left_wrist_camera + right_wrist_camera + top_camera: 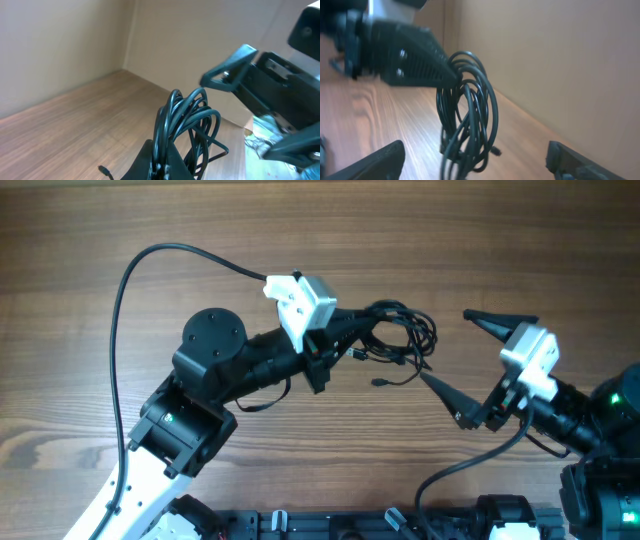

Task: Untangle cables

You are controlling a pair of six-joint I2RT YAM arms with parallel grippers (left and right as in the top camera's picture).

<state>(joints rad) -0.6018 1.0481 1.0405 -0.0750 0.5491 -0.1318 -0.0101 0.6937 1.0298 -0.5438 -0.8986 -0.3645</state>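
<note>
1. Left gripper (352, 338) is clamping shut on the cables (400, 330), pinching the coil's near edge & holding it up over the table (90, 220). In the right wrist view the loops are hanging below its fingers.
2. Right gripper (445, 346) is standing wide open w/ nothing in it, its tips sitting just beside the bundle's right end. Contact: can't tell.
3. One loose strand w/ a small plug (378, 382) is trailing out below the bundle.
4. Cords are looking light, thin & floppy w/ some springy coil memory. Prob. smooth, so a weak pinch is risking slip.
5. Best hold for the right: prob. one outer loop or the free plug end, not the whole bunch. Hard pulling is likely tightening knots.
</note>
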